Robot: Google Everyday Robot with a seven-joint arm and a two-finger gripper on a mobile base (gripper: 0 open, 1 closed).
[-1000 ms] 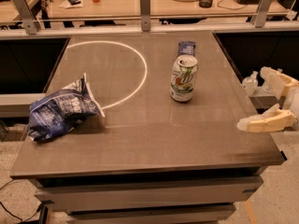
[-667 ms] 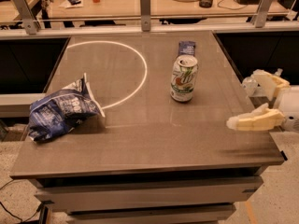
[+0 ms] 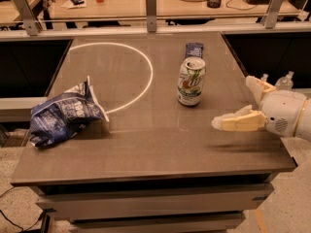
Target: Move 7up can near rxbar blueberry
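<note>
While the tool [image 3: 231,101] had crept in from the counter's [image 3: 146,144] 3 o'clock edge toward the 7up can [image 3: 191,81], it was spread wide and empty, the can standing untouched just at 6 o'clock of the rxbar blueberry [image 3: 194,49], so a grasp seemed imminent.
</note>
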